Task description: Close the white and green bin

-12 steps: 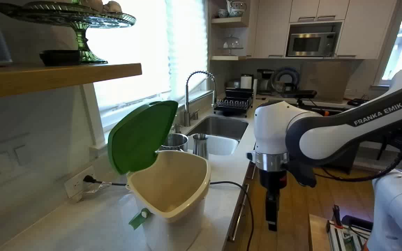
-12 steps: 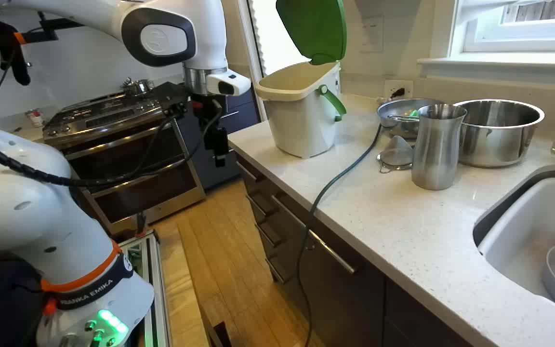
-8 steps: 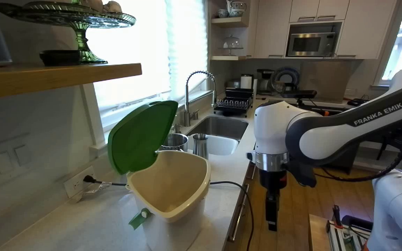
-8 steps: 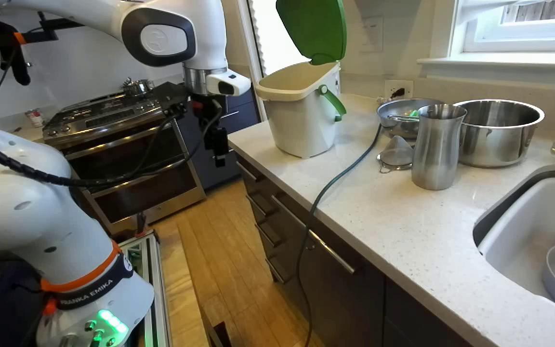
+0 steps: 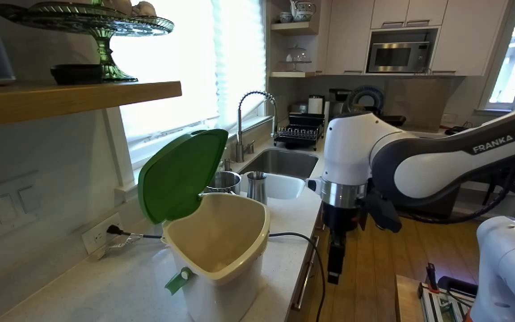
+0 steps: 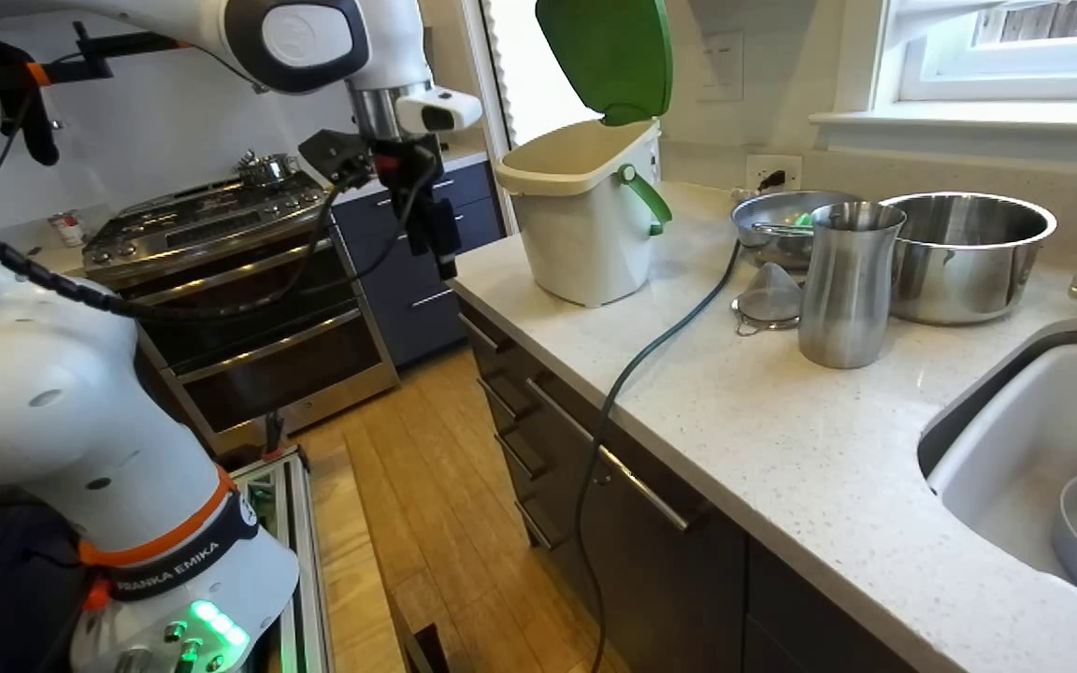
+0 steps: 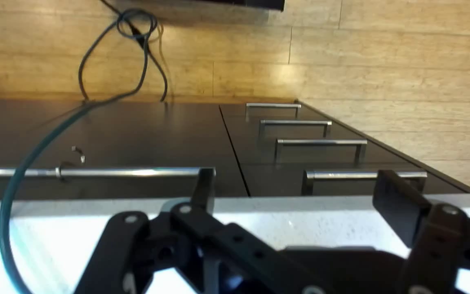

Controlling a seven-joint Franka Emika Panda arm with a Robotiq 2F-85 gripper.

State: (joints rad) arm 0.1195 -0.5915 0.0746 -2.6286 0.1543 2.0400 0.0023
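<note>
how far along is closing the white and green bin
Done: none of the closing yet; in both exterior views the green lid stands raised, leaving the white and green bin open. In hand: nothing is held; the gripper is open in the wrist view and apart from the bin. Left: the whole closing, probably by reaching the lid and swinging it down onto the cream rim.

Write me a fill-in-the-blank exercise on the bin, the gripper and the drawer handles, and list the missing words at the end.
1. The lid of the cream-white bin is coloured ____.
2. That lid is not closed but ____.
3. In the wrist view, the gripper has its fingers not together but ____.
4. Also there, the short drawer handles number ____.

Missing words: green; open; apart; four.
</note>
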